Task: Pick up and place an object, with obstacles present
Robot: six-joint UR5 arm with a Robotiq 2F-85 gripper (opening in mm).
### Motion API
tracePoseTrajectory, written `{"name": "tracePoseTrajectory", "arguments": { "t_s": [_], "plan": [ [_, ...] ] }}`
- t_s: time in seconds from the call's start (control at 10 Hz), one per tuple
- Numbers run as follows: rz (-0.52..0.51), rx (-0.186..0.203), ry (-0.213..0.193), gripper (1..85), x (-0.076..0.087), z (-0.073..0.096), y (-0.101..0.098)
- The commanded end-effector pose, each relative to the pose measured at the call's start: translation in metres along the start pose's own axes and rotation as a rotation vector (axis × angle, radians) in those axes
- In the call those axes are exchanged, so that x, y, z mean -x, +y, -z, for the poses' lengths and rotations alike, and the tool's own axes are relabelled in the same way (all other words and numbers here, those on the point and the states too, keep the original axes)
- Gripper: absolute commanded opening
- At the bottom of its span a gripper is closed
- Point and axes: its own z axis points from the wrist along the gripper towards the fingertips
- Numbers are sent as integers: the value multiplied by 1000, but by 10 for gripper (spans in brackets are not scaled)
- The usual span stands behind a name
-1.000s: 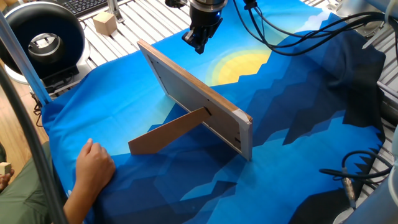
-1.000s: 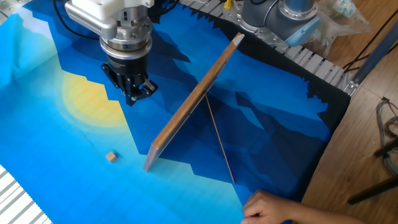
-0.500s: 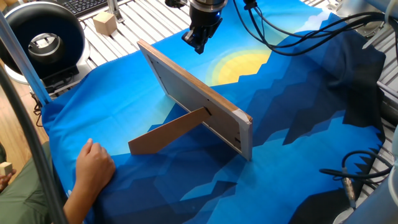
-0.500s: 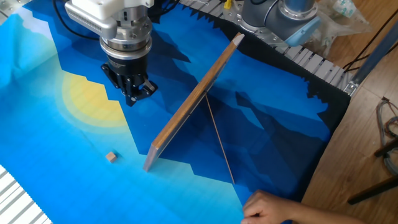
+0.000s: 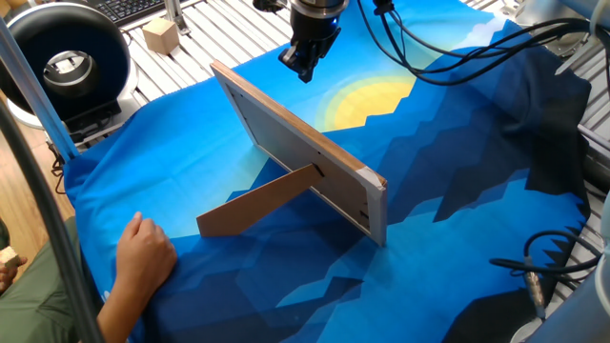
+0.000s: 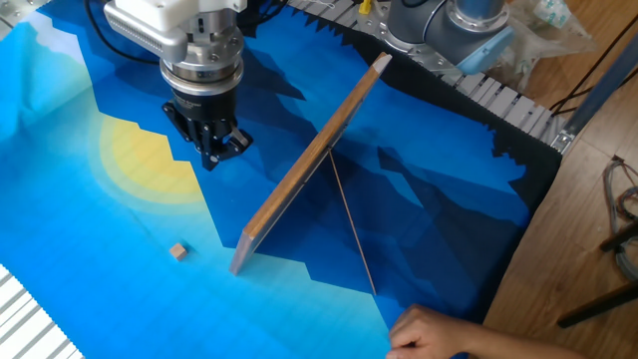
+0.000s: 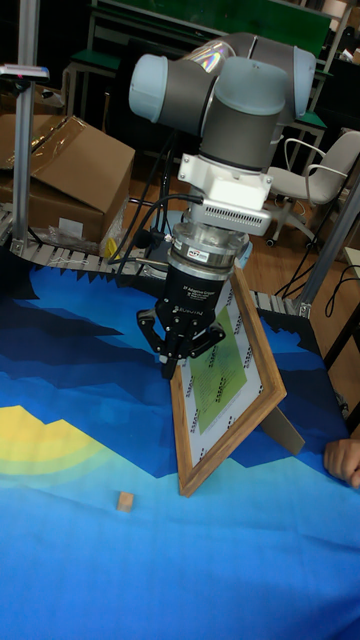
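A small wooden cube (image 6: 178, 251) lies on the blue cloth in front of the board's low end, also seen as the cube (image 7: 124, 500) in the tall fixed view; one fixed view hides it. The obstacle board (image 5: 305, 152), wood-edged with a pale face, stands tilted across the cloth's middle on a brown strut (image 5: 257, 203). My gripper (image 6: 214, 155) hangs above the cloth near the yellow sun patch, beside the board (image 6: 309, 165) and apart from it. Its fingers are drawn together with nothing between them. The gripper (image 5: 305, 69) sits short of the board's far end.
A person's hand (image 5: 143, 252) rests on the cloth's edge near the strut's foot. A larger wooden block (image 5: 160, 35) and a black round device (image 5: 65, 57) stand off the cloth. Cables (image 5: 457, 48) trail along one side. A cardboard box (image 7: 60, 175) stands behind the table.
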Motion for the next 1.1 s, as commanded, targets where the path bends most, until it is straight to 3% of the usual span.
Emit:
{"name": "tracePoseTrajectory", "arguments": {
  "t_s": [0.0,0.6,0.9,1.0],
  "plan": [
    [-8,13,-9,13,1,1,1],
    [-4,28,-15,13,1,0,4],
    [-27,43,2,13,-4,0,8],
    [-25,27,3,13,-4,0,4]
  ]
}}
